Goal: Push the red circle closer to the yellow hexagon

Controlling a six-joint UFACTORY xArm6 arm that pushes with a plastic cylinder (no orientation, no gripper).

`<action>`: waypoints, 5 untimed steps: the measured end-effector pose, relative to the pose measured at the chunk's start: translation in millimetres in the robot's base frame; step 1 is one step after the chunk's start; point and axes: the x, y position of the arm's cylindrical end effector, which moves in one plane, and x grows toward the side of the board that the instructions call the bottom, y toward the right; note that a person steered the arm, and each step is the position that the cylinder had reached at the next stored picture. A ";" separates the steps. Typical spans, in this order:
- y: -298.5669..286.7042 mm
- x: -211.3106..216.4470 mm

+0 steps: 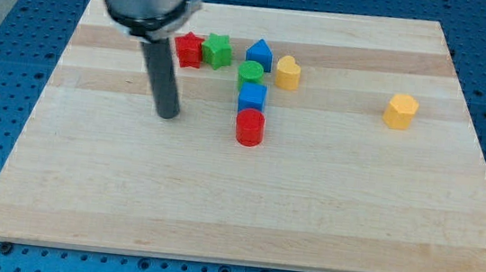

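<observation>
The red circle (250, 128) is a short red cylinder near the middle of the wooden board (243, 218). The yellow hexagon (400, 111) lies far to its right, alone. My tip (167, 114) rests on the board to the left of the red circle, with a clear gap between them. The dark rod rises from it toward the view's top left.
A blue cube (252, 97) touches the red circle from above, with a green circle (250, 73) above that. A red star (188, 49), green star (218, 51), blue pentagon-like block (259, 54) and yellow heart-like block (288, 72) sit in a row near the top.
</observation>
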 end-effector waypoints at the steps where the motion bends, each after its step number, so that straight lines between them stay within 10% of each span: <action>1: 30.9 4.1; 5: 106.2 26.8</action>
